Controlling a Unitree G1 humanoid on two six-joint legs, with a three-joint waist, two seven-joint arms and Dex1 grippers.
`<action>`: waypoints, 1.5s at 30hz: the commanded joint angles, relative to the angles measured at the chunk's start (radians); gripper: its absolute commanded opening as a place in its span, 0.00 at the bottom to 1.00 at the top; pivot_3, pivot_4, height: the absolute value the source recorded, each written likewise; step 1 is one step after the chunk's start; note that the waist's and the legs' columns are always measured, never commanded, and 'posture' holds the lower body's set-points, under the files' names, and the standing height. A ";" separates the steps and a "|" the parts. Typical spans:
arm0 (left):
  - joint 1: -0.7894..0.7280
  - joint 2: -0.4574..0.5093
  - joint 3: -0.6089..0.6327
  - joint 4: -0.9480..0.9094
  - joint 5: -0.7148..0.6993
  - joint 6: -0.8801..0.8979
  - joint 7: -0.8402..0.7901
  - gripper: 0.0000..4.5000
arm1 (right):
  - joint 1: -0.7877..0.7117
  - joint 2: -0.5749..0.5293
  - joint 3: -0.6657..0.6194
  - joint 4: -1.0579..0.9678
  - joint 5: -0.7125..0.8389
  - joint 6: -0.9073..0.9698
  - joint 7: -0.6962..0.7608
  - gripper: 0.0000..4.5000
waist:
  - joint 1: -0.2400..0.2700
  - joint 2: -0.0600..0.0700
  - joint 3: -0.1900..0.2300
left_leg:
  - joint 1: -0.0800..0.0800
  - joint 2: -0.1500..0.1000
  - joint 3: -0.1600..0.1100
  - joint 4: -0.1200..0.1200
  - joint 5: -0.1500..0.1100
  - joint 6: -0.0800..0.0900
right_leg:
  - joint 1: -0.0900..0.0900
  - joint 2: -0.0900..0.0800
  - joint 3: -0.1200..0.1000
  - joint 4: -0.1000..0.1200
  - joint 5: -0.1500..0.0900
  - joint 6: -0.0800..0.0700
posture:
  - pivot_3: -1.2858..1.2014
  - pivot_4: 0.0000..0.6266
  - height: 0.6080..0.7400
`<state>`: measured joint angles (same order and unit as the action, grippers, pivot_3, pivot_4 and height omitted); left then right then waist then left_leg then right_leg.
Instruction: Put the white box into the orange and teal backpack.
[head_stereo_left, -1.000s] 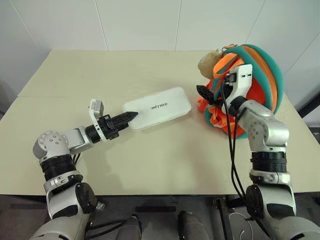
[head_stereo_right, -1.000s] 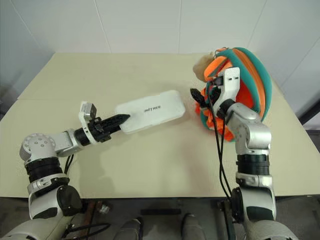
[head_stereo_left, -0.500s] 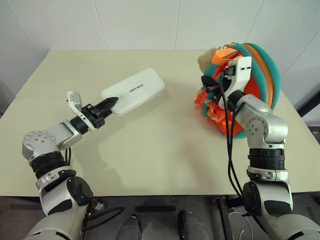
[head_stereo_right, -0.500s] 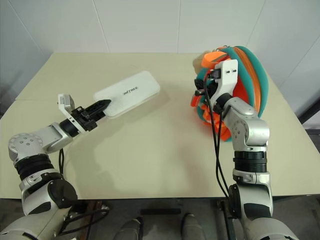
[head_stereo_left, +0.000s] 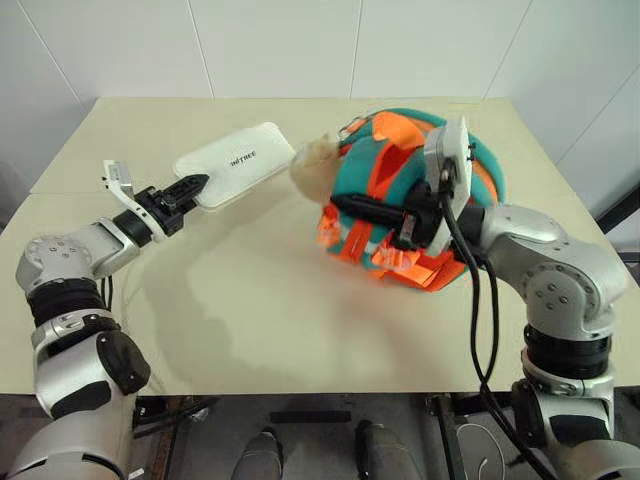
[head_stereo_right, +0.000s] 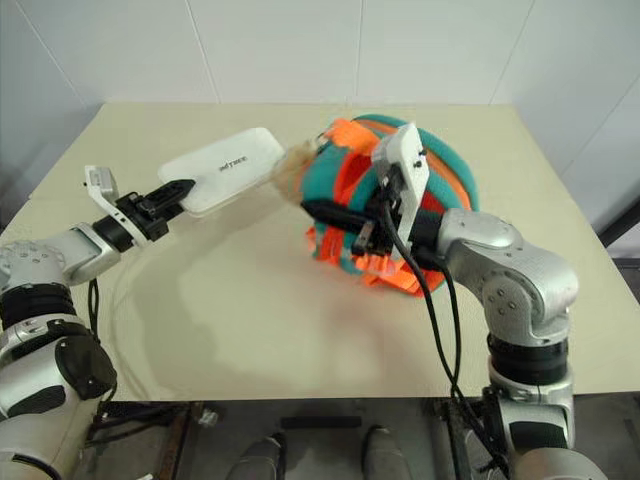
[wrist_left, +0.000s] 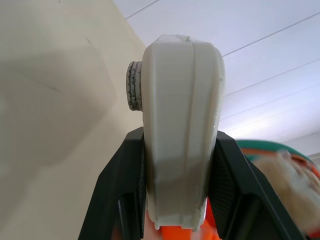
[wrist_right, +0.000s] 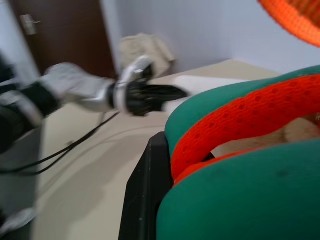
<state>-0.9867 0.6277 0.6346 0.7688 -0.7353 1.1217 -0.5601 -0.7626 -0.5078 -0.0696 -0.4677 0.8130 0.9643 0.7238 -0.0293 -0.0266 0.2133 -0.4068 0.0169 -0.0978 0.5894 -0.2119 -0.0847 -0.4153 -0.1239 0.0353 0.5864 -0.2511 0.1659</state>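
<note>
The white box (head_stereo_left: 235, 162) hangs above the table's far left, with my left gripper (head_stereo_left: 195, 185) shut on its near end. In the left wrist view the box (wrist_left: 182, 120) sits edge-on between the two black fingers (wrist_left: 120, 195). The orange and teal backpack (head_stereo_left: 400, 190) lies tipped on the table's middle right, its beige plush charm (head_stereo_left: 312, 170) pointing toward the box. My right gripper (head_stereo_left: 340, 204) is shut on the backpack's teal and orange edge. The right wrist view shows that edge (wrist_right: 240, 115) against a black finger (wrist_right: 145, 195).
The beige table (head_stereo_left: 250, 300) has open surface in front of the box and the backpack. A seam crosses its left part. White walls stand behind the table's far edge, and the box's far end lies close to the plush charm.
My right gripper closed on the backpack and dragged it left and nearer, tipping it over. My left gripper carried the box away and to the left.
</note>
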 joint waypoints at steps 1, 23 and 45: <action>-0.043 0.036 -0.024 0.027 0.003 -0.035 -0.057 0.28 | -0.005 -0.043 -0.007 -0.075 0.068 -0.017 0.069 0.00 | 0.000 0.000 0.000 | 0.000 0.000 0.000 0.000 0.000 0.000 | 0.000 0.000 0.000 0.000 0.000 0.000 | 0.52 0.24 1.00; -0.054 0.068 -0.137 0.046 0.048 -0.068 -0.166 0.28 | 0.048 -0.239 -0.026 -0.079 0.113 -0.251 0.443 0.00 | 0.002 -0.001 0.000 | 0.000 0.000 0.000 0.001 0.000 0.000 | 0.000 0.000 0.000 -0.001 0.000 0.000 | 0.52 0.24 1.00; 0.209 0.088 -0.127 -0.392 -0.082 -0.456 -0.668 0.28 | 0.255 -0.204 0.033 0.045 -0.060 -0.506 0.513 0.00 | 0.002 -0.001 0.000 | 0.001 0.000 0.001 0.005 0.000 0.000 | 0.001 0.000 0.000 0.000 -0.001 -0.001 | 0.52 0.24 1.00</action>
<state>-0.7724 0.6897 0.4574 0.4293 -0.7516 0.6516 -1.2128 -0.5065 -0.7174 -0.0065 -0.3914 0.7324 0.4623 1.2532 -0.0270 -0.0278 0.2137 -0.4059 0.0172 -0.0973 0.5948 -0.2120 -0.0847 -0.4139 -0.1239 0.0354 0.5864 -0.2519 0.1653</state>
